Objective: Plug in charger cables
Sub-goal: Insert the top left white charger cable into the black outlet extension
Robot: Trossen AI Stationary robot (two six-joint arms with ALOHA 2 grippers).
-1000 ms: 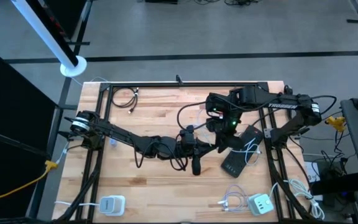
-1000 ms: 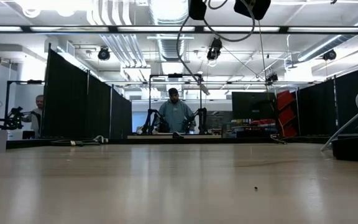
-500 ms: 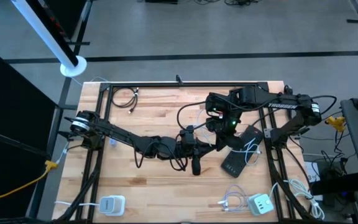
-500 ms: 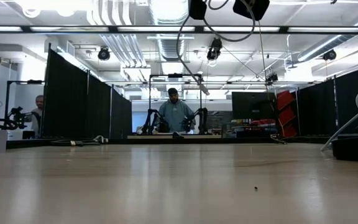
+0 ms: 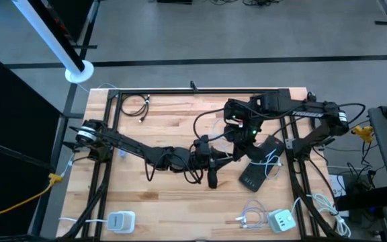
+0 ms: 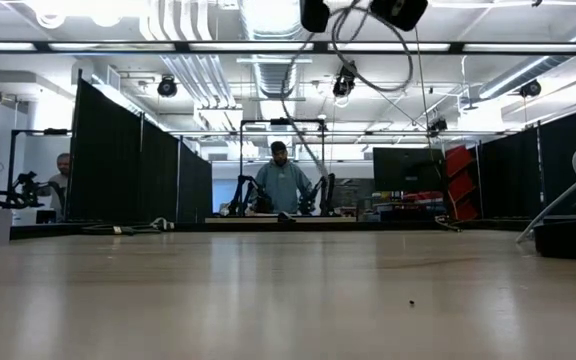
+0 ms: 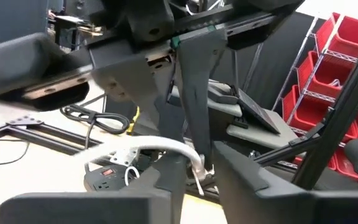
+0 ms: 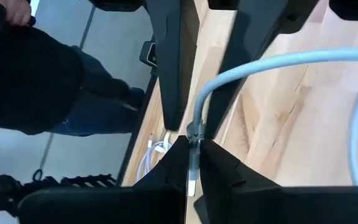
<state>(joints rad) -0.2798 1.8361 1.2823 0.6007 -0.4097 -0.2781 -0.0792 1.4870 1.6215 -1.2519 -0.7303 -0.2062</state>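
Observation:
Over the middle of the table my two grippers meet, lifted well clear of the wood. My right gripper point(image 8: 192, 163) is shut on a thin white charger cable point(image 8: 272, 62), which arcs away toward the table's far edge. My left gripper point(image 7: 199, 186) comes in level from the left. Its fingers point(image 8: 174, 93) stand slightly apart, with the same cable point(image 7: 166, 148) and its small plug point(image 7: 199, 176) in the gap. In the high view the left gripper point(image 5: 226, 157) and the right gripper point(image 5: 235, 149) almost touch, and the cable point(image 5: 203, 119) loops toward the far edge. My left gripper has the cable's plug end between its fingers, but I cannot tell whether they touch it. My right gripper pinches the cable just behind its plug point(image 8: 192, 177) between its two fingers, slanting down from the table's right. The cable rises from the hold and bends away slack, clear of the table.
A black power strip point(image 5: 257, 168) with a white cable across it lies right of the grippers. White charger blocks point(image 5: 121, 220) point(image 5: 282, 220) sit at the near edge and a black cable coil point(image 5: 134, 106) at the far left. A person point(image 6: 281, 185) stands beyond the table.
Both arms have stayed nearly in place. The slack cable hanging below the grippers has changed shape: in the low view its loop has grown into a larger one, and one strand now hangs lower.

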